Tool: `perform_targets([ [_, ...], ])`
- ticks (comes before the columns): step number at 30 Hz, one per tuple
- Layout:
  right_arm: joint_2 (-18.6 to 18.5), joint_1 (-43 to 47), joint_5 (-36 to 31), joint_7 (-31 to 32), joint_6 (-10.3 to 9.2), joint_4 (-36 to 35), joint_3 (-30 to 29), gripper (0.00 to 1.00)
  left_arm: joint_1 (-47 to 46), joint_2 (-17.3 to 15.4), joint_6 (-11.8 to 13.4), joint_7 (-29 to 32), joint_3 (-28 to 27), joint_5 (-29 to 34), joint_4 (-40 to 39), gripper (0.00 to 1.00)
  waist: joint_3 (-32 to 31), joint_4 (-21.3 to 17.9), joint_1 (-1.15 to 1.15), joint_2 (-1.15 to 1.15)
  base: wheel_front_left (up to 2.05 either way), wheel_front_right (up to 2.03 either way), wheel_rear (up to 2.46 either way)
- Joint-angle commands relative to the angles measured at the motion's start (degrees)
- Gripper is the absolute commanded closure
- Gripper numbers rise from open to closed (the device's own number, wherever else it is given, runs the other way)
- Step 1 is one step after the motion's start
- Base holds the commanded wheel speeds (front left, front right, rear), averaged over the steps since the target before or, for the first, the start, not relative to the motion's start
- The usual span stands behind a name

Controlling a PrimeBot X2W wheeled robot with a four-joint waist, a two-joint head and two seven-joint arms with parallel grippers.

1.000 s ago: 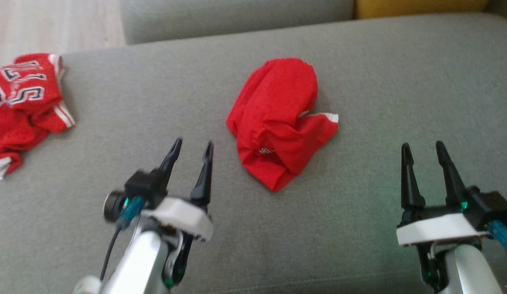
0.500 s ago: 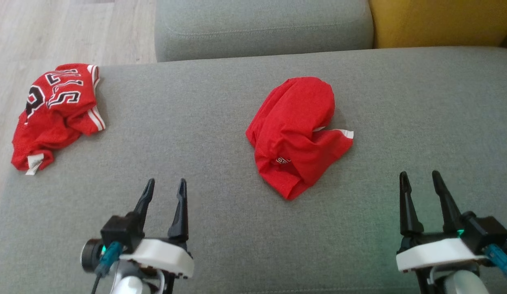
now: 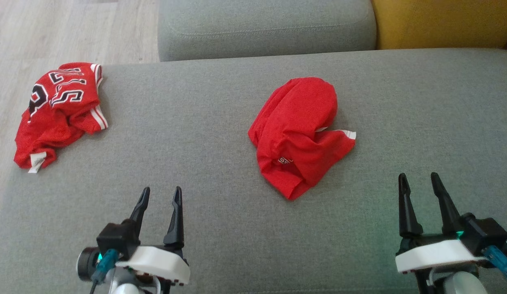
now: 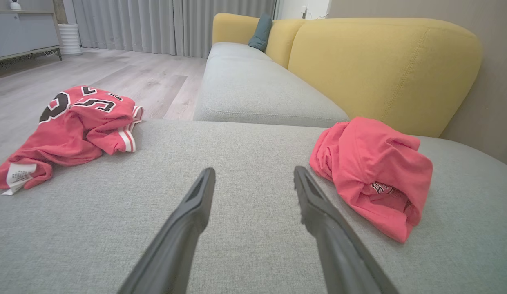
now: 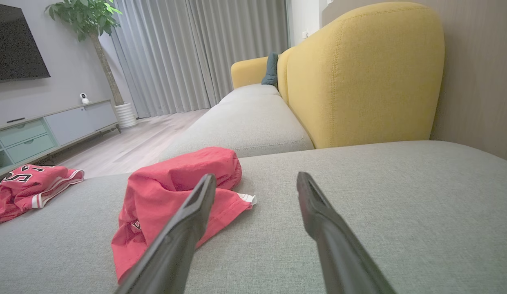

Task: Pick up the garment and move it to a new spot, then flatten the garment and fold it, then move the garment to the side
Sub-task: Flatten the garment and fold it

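Note:
A crumpled red garment (image 3: 298, 134) lies in the middle of the grey sofa seat (image 3: 204, 134), a white-trimmed edge poking out on its right. In the left wrist view the garment (image 4: 371, 163) is ahead and to the right of my left gripper (image 4: 254, 169). My left gripper (image 3: 161, 190) hovers open and empty near the front left. My right gripper (image 3: 418, 175) is open and empty at the front right. From the right wrist the garment (image 5: 175, 183) sits ahead-left, partly behind the left finger of my right gripper (image 5: 255, 174).
A second red jersey (image 3: 57, 110) with black-and-white lettering is bunched at the seat's left edge, beside the wooden floor (image 3: 53, 32). Behind the seat are another grey cushion (image 3: 265, 28) and a yellow backrest (image 3: 441, 22). Bare seat lies between the two garments.
The head camera has shifted, so the whole picture moved. Relative to the garment, my left gripper has drawn back toward the near edge and to the left. Both garments lie as before.

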State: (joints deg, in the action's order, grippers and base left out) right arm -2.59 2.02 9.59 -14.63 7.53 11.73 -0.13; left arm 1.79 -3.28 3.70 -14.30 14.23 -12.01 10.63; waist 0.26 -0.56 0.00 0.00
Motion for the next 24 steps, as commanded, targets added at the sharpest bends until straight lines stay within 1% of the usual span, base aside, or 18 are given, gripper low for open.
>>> perform_targets([
  [1, -0.3, -1.2, -0.1, -0.4, -0.04, -2.1, 1.5, 0.0, -1.9, 0.1, -0.2, -0.7, -2.0, 0.6, -1.5, 0.0, 0.1, 0.1, 0.0, 0.0, 0.0, 0.0, 0.0],
  [19, -0.3, -1.6, -0.3, -0.4, -0.04, -1.8, 1.2, 0.0, -2.3, 0.3, -0.7, -0.7, -2.2, 1.2, -0.9, 0.0, 0.9, 0.7, 0.0, 0.0, 0.0, 0.0, 0.0],
  [24, -0.3, -4.0, -0.4, -0.4, -0.04, -1.2, 0.9, 0.0, -2.8, 0.4, -1.0, -0.7, -1.7, 1.6, -1.4, 0.0, 2.0, 1.7, 0.0, 0.0, 0.0, 0.0, 0.0],
])
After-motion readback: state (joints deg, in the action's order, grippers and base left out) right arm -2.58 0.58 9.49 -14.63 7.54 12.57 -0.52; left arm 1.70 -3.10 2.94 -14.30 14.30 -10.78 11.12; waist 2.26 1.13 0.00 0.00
